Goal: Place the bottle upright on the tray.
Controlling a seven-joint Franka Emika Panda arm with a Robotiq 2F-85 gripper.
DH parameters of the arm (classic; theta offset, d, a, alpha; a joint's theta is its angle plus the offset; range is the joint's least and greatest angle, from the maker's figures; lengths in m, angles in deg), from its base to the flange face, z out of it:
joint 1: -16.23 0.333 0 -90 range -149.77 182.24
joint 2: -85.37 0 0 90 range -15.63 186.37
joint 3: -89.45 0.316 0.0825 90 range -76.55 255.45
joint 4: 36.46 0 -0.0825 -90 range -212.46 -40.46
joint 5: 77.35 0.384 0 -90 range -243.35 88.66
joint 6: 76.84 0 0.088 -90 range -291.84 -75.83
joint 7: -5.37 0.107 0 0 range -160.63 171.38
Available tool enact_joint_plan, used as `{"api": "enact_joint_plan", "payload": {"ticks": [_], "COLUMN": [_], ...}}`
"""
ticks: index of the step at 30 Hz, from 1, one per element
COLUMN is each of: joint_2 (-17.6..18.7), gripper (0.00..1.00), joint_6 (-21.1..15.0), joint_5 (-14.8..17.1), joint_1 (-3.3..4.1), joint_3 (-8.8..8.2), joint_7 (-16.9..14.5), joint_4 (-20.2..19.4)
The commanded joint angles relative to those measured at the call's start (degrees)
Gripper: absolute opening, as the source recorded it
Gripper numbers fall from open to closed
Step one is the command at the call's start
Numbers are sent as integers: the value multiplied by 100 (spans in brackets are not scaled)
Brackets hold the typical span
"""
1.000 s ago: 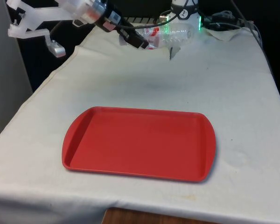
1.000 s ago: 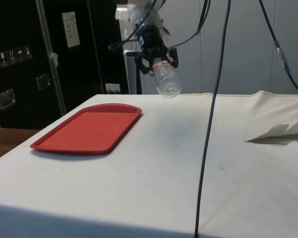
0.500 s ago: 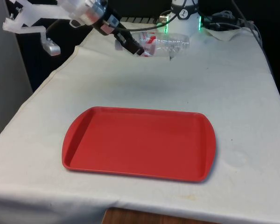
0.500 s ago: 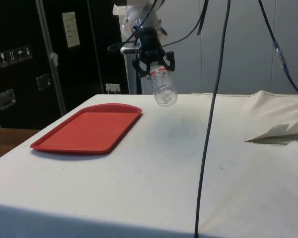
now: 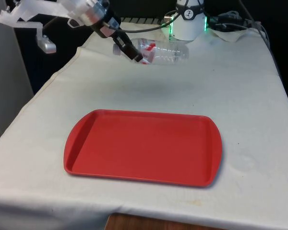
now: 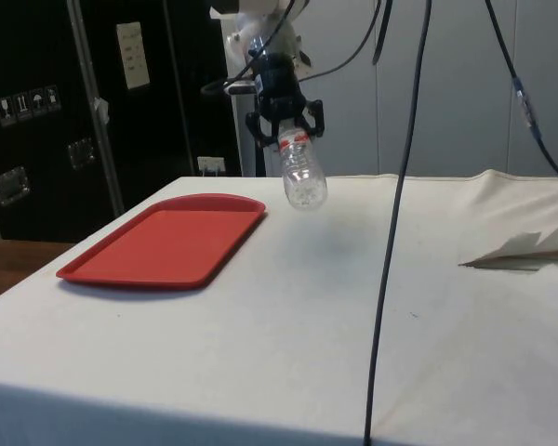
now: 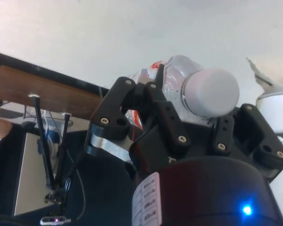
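Gripper (image 5: 134, 51) is clamped on the clear bottle (image 5: 165, 51) at its neck end, w/ the white cap (image 7: 211, 92) tucked back between the fingers (image 7: 162, 117). Bottle's airborne, lying near-horizontal over the cloth, well apart from the red tray (image 5: 143, 146), roughly 12 o'clock of it in the front view. Side view has the base sloping down. I reckon the neck grip leaves the base free to land first; I'm already lowering it at a slant.
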Motion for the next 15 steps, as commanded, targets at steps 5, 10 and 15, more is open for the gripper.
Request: {"api": "enact_joint_plan", "payload": {"ticks": [5,10,15], "joint_2": [-74,-29,-74], "gripper": [31,31,31], "joint_6": [-367,-401,-504], "joint_5": [-34,-40,-46], "joint_1": [92,52,92], "joint_3": [-40,0,-23], "joint_7": [-29,-34,-52], "joint_4": [-126,-103,-172]}}
